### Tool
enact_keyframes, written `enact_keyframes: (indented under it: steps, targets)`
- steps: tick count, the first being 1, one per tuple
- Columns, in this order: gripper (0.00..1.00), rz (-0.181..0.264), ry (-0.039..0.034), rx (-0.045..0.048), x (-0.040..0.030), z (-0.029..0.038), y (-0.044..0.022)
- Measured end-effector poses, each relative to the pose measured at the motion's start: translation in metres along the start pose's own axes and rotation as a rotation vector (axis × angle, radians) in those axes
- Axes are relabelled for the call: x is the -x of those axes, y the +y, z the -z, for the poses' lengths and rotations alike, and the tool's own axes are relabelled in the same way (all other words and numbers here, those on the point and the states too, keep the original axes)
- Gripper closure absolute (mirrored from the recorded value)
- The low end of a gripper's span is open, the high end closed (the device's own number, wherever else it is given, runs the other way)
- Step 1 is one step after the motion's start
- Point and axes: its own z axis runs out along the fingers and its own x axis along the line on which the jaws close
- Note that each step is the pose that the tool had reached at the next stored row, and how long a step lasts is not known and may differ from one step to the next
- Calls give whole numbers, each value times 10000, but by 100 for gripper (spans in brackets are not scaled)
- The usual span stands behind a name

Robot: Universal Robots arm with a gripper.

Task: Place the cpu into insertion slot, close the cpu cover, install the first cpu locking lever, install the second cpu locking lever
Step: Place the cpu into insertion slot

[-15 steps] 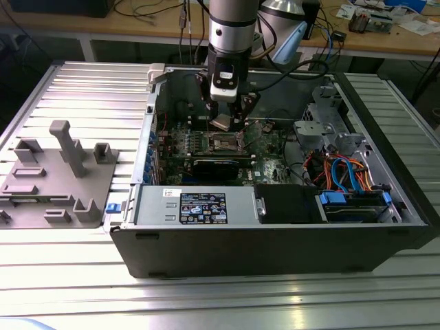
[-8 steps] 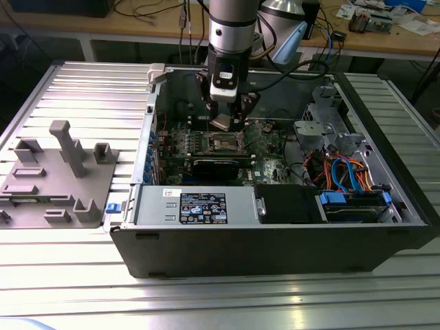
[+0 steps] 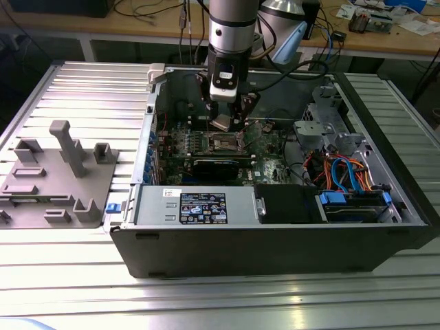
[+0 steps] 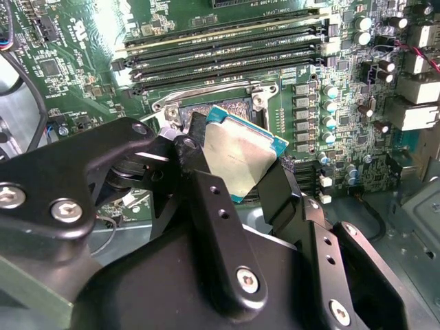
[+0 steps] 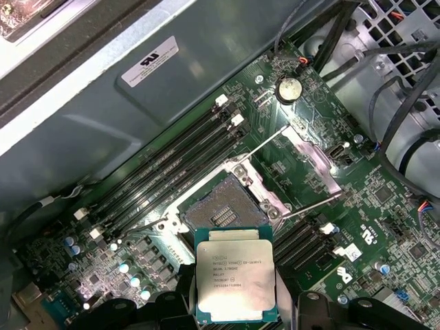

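Step one here: gripper (image 4: 237, 157) pinching the cpu (image 5: 236, 275) by its edges, just above the insertion slot (image 5: 221, 210); reckon it needs squaring up first.

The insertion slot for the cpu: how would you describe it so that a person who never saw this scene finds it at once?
Look into the open computer case at the green motherboard. Beside the long black memory slots sits the insertion slot, close to the cpu that the gripper holds. On the board it alone is square, with a dark centre and a shiny metal rim.
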Motion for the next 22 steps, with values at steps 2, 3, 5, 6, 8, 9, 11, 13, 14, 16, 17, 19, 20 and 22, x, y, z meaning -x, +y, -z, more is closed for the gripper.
enact_keyframes:
  steps: [2,3,5,6,8,9,11,13,14,16,17,19,20,22]
  targets:
    - [45,-5,-2,-3,0,0,0]
    - [45,-9,-3,-4,0,0,0]
    - [45,-20,-9,-12,0,-1,0]
    - [45,-24,-17,-20,0,-1,0]
    - [45,-27,-45,-56,0,-1,0]
    - [45,-25,-51,-63,0,-1,0]
    - [45,-27,-56,-70,0,-1,0]
    - [45,-27,-58,-71,0,-2,0]
    - [45,-33,-71,-86,0,-2,0]
    - [45,-37,-74,-91,0,-2,0]
    - [45,-42,-77,-95,0,-2,0]
    - [45,-49,-79,-97,0,-2,0]
    - [45,-57,-80,-98,0,-2,0]
    - [45,-77,-83,-102,0,-3,0]
